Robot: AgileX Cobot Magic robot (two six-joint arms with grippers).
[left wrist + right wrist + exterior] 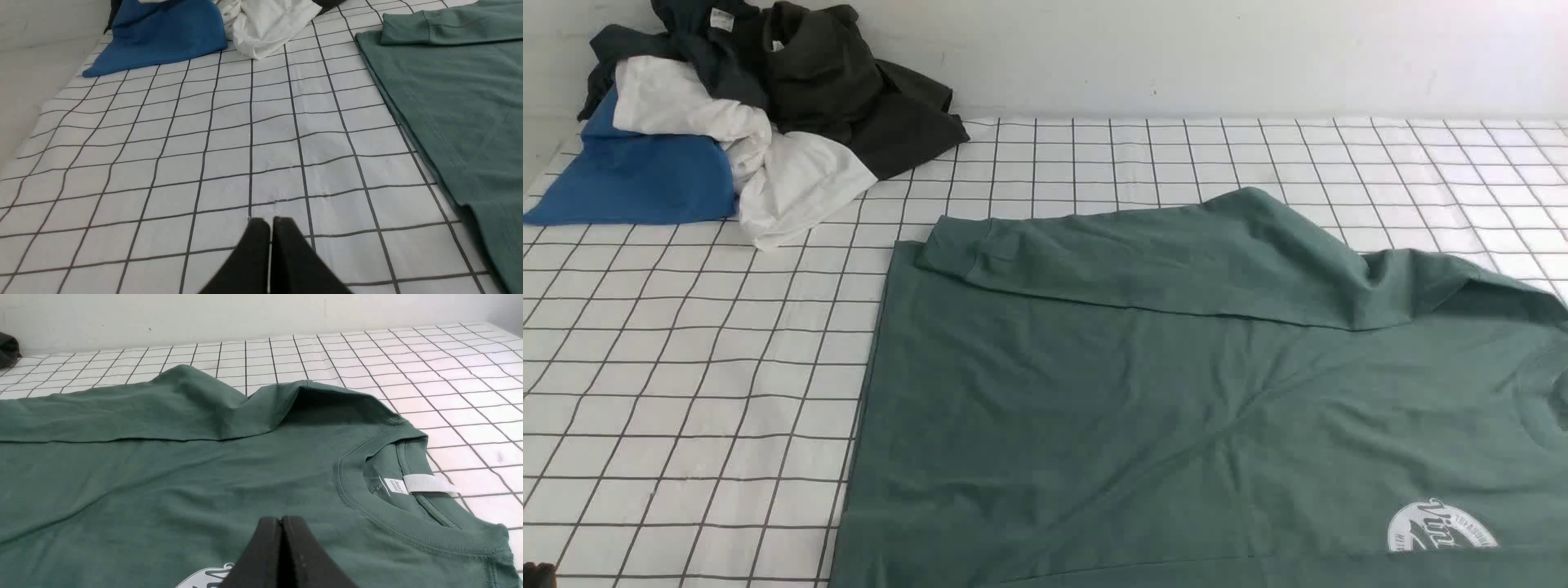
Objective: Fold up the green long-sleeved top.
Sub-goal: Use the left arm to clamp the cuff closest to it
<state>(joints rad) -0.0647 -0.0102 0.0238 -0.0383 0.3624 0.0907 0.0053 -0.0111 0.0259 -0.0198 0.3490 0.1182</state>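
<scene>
white cloth with thin dark squares (686, 367) is spread out flat, and a plain white wall stands behind it. the green long-sleeved top (1135, 392) lies on this cloth, chest up, with its round white logo (1441, 527) showing. one sleeve (1176, 261) is laid across the far part of the top. a heap of other clothes (752, 122), blue, white and dark, sits well apart from the top, past its far hem corner. the left gripper (270, 222) is pressed shut, holds nothing, and hangs over bare cloth just beside the top's hem. the right gripper (282, 519) is pressed shut too, and empty, over the top's chest near the collar (408, 530). i think the folding has only just begun, with both sleeves in. next, the grippers would need to open up and pinch an edge of the top to lift it over.
</scene>
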